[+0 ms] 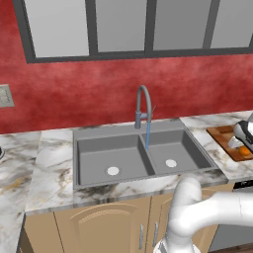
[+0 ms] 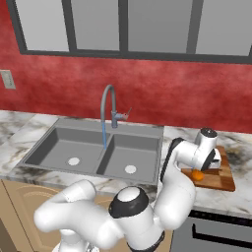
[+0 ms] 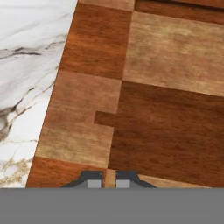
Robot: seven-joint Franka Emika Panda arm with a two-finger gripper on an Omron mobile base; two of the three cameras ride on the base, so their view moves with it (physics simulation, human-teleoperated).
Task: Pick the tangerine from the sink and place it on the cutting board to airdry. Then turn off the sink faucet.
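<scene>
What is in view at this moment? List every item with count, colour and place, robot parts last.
sink: one, grey, two basins, set in the counter.
sink faucet: one, grey, behind the divider, water running.
cutting board: one, checkered brown, right of the sink.
tangerine: one, orange, on the board.
counter: one, white marble.
window: one, grey-framed, above the red wall.
wall outlet: one, pale, far left.
arm: one, white.
hand: one, shut, over the board.
</scene>
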